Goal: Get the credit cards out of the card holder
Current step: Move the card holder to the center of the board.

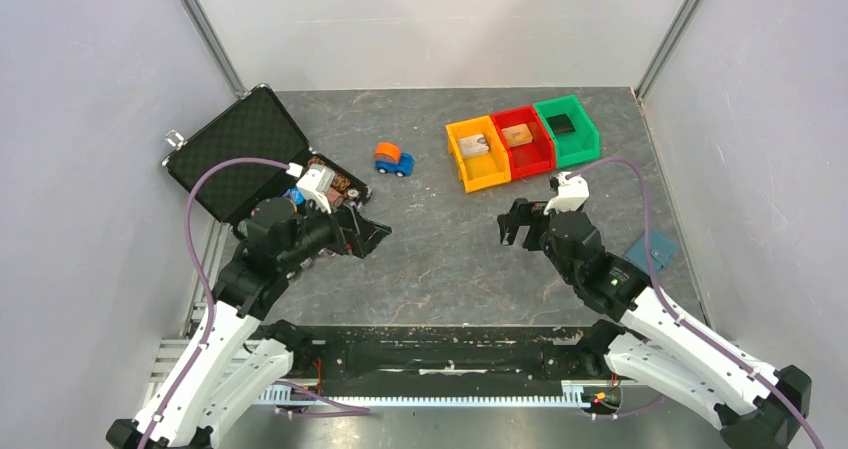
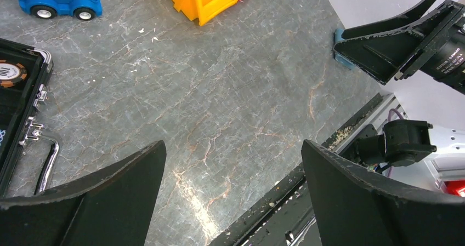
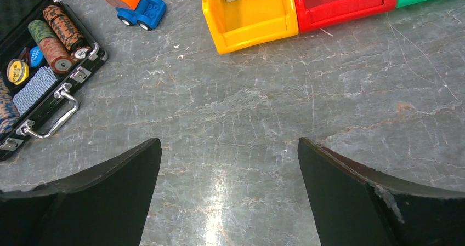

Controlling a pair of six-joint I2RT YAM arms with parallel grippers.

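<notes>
My left gripper (image 1: pixel 372 235) and right gripper (image 1: pixel 511 227) both gape wide, holding nothing, above the grey table (image 1: pixel 430 279). Both arms are bent, fingers facing each other. The blue card holder (image 1: pixel 655 253) lies near the table's right edge, just beside my right arm.

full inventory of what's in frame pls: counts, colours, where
card holder: 1, light blue, right table edge, partly hidden
case: 1, black, open, far left
poker chips: several stacks, mixed colours, inside the case
toy car: 1, blue with orange top, between case and bins
yellow bin: 1, leftmost of the bin row
red bin: 1, middle
green bin: 1, rightmost
small rectangular pieces: 3, tan, brown, dark, one per bin
left gripper: 1, black, open, empty
right gripper: 1, black, open, empty
</notes>
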